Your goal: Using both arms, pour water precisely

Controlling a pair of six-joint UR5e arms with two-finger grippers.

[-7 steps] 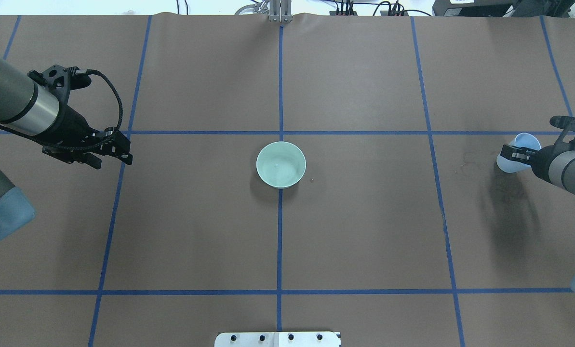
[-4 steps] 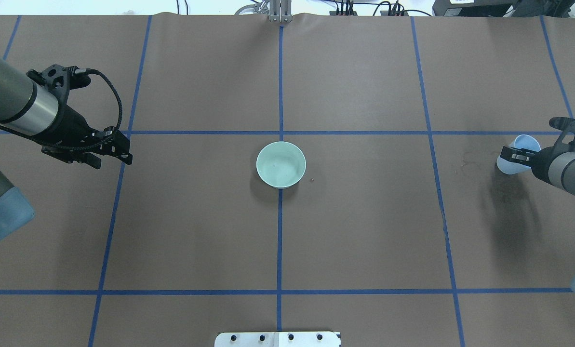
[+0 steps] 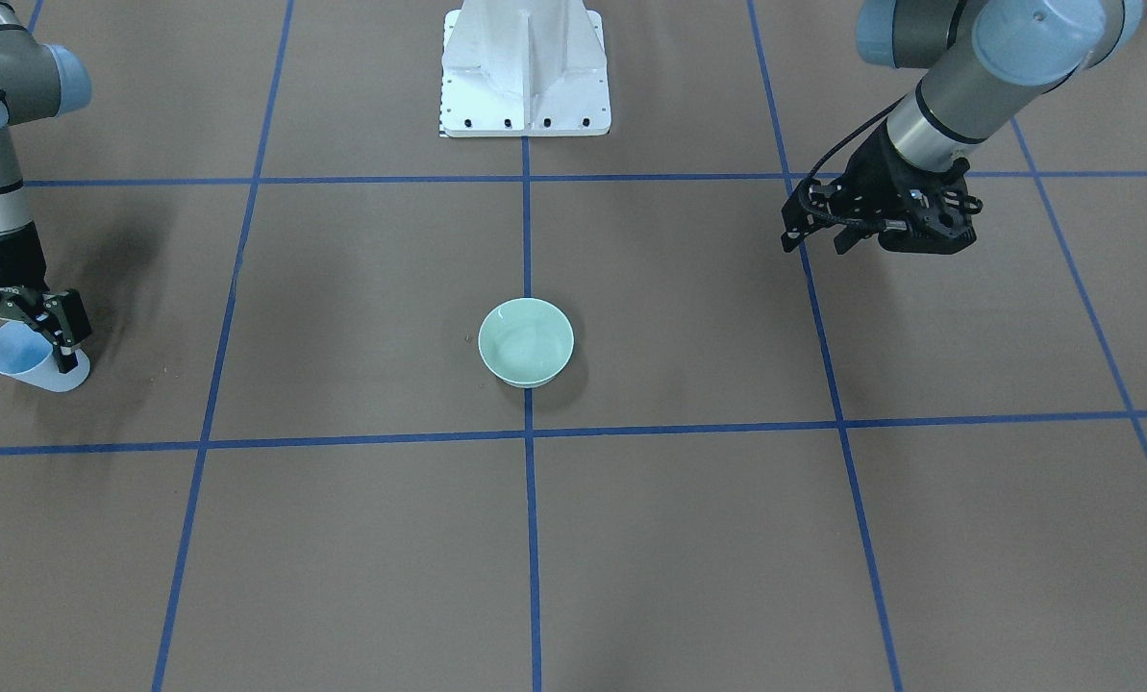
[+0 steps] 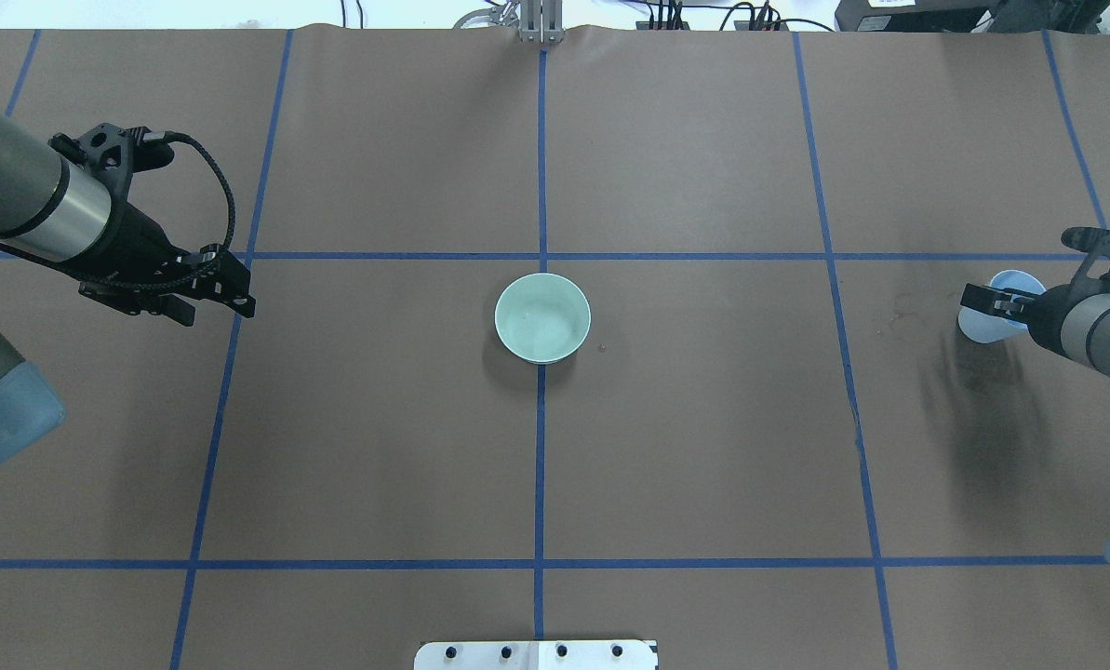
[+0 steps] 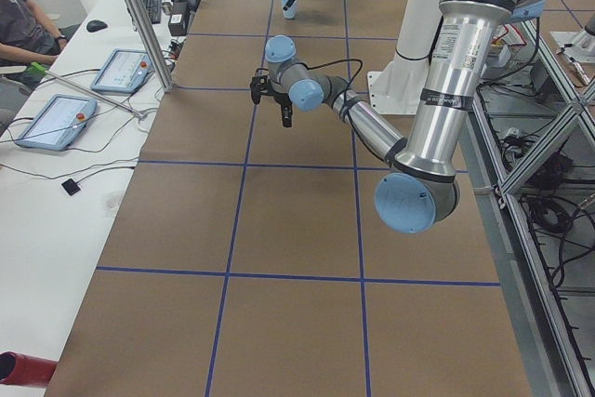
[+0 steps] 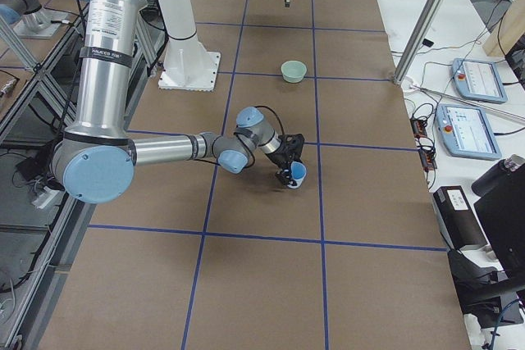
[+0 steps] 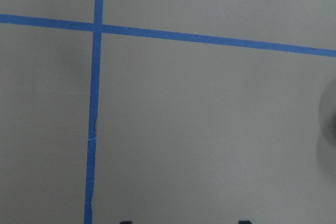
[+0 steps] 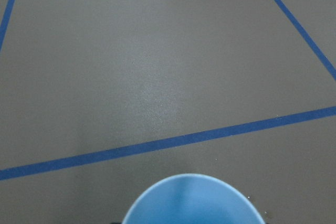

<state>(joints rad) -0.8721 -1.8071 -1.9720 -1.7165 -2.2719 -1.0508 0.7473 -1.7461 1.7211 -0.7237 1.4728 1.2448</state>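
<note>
Light-blue cup (image 3: pixel 15 365) is between the open right gripper (image 3: pixel 25 332) fingers, nothing is held by the left gripper (image 3: pixel 813 237), fingers spread wide, green bowl (image 3: pixel 525 342) is touched by neither

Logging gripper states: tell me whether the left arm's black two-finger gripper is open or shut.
Open: the black left gripper has its fingers apart, holding nothing.

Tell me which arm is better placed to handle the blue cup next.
Right. The right gripper is open around the blue cup; the left gripper hangs open and empty on the far side of the green bowl.
</note>
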